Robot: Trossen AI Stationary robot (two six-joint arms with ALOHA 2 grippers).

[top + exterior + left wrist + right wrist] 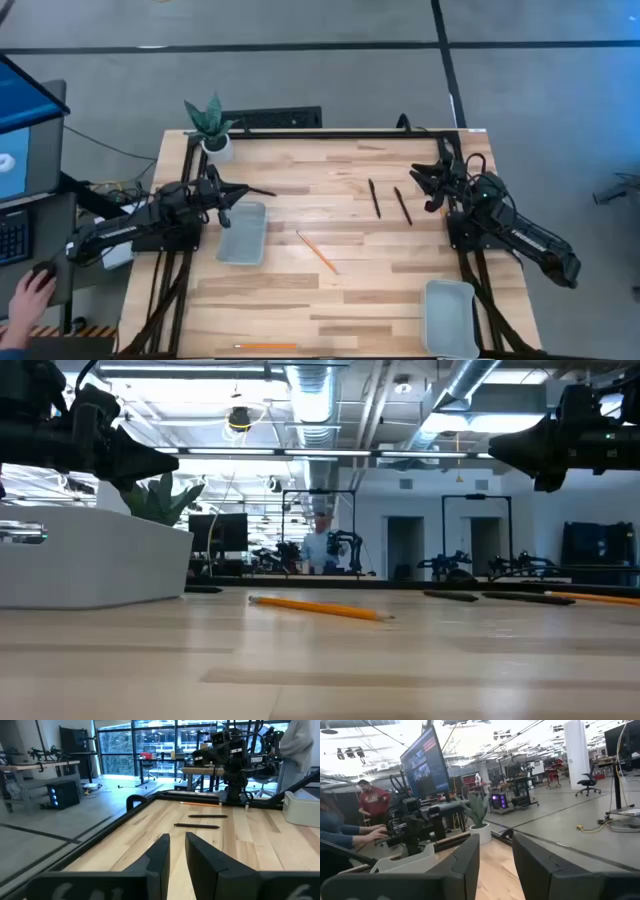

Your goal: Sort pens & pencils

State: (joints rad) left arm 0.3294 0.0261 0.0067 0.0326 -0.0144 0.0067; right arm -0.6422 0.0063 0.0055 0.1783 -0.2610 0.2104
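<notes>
Two black pens [375,198] [403,205] lie side by side on the wooden table, right of centre; the left wrist view shows them too [197,825] [207,816]. One orange pencil [316,251] lies flat mid-table, also seen in the low view [318,608]. Another pencil [265,346] lies at the near edge. A third [194,803] lies by the right arm's base. My left gripper [240,192] hovers level above the left tray's far end, with a narrow gap between its fingers [177,845] and nothing in it. My right gripper [418,180] hovers open and holds nothing [496,855].
A grey tray [243,232] sits on the left, another [450,317] at the near right. A potted plant [212,125] stands at the far left corner. A black frame [330,133] rims the table. A person's hand [35,290] rests on a mouse beside the table.
</notes>
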